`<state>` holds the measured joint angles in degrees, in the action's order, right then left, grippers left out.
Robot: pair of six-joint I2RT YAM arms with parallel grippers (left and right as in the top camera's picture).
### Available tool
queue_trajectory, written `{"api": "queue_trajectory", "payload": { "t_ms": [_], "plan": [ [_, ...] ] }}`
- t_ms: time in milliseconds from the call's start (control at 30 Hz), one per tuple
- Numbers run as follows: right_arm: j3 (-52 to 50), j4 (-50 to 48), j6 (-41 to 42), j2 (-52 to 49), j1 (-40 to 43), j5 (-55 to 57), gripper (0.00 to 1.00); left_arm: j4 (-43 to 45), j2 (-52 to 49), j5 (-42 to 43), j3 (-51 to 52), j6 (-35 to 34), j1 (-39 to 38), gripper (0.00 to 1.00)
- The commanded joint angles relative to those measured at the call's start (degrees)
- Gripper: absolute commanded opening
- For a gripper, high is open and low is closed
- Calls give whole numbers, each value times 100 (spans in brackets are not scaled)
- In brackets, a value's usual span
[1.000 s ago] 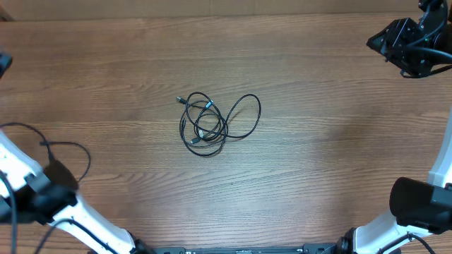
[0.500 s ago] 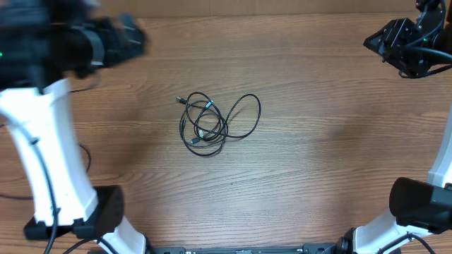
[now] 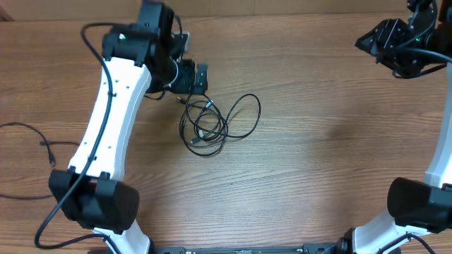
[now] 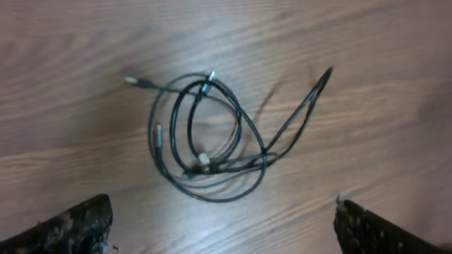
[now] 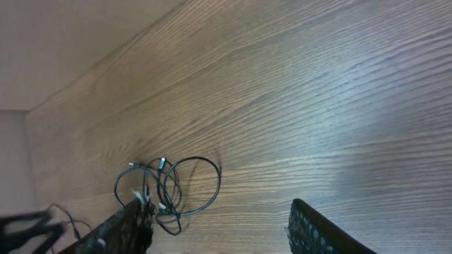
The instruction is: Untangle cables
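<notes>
Cables (image 3: 212,125) lie mid-surface (image 3: 318,155) in one loose black tangle of overlapping loops, silver plugs showing. I see my left end effector (image 3: 198,77) spread wide just beside them, and the right end effector (image 3: 381,44) partly spread, well apart.

Looks like a robotics lab bench: a wood-grain table (image 3: 318,141); a white-and-black left arm (image 3: 106,127) and right arm (image 3: 443,162) mounted at its near edge.

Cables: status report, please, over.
Left pincer open, beside cables. Right pincer open, far off. Cables tangled on table, ungripped. Nothing blocking.
</notes>
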<state>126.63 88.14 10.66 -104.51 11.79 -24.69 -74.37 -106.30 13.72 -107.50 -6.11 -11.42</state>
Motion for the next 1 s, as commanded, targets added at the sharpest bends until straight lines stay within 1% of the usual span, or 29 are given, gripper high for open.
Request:
{"api": "queue_trajectory", "payload": {
  "t_ms": [0,100,167,200,233,300,367,400,433,500,533,567,633,700,733,767,867,967],
  "plan": [
    [-31,-17,-31,13,-245,-46,60,457,-20,730,892,964,282,98],
    [-31,-81,-31,13,-420,-46,61,1102,-39,1110,1722,1360,472,92],
    [-31,-92,-31,13,-481,-35,64,1381,-66,1167,2015,1427,505,89],
    [-31,-87,-28,13,-518,0,64,1598,-107,1198,2232,1425,505,82],
    [-31,-85,-28,13,-538,26,65,1685,-131,1235,2321,1427,503,78],
    [-31,-66,-28,13,-553,83,65,2044,-195,1502,2632,1425,470,61],
    [-31,-55,-28,13,-553,81,65,2291,-212,1749,2817,1423,415,61],
    [-31,-52,-28,13,-553,81,65,2420,-214,1801,2909,1410,378,55],
    [-31,-52,-26,13,-553,79,65,2531,-214,1805,2983,1329,339,52],
    [-31,-37,-26,13,-557,76,65,2782,-216,1716,3145,1228,225,51],
    [-31,-26,-28,13,-566,68,65,2868,-216,1631,3198,1228,179,46],
    [-31,-4,-28,13,-588,52,65,3003,-216,1373,3244,1226,114,27],
    [-31,24,-31,13,-649,59,65,3161,-216,1073,3239,1102,66,5],
    [-31,31,-72,13,-719,61,65,3276,-212,984,3182,782,61,4],
    [-31,31,-192,13,-774,61,65,3261,-208,1021,2970,378,92,4],
    [-31,31,-225,13,-804,68,66,3202,-197,1080,2813,219,107,4],
    [-31,28,-223,13,-859,66,66,2855,-162,1484,2164,68,136,4],
    [-31,52,-225,13,-903,68,66,2312,-151,1921,1300,9,122,4]
  ]
}}
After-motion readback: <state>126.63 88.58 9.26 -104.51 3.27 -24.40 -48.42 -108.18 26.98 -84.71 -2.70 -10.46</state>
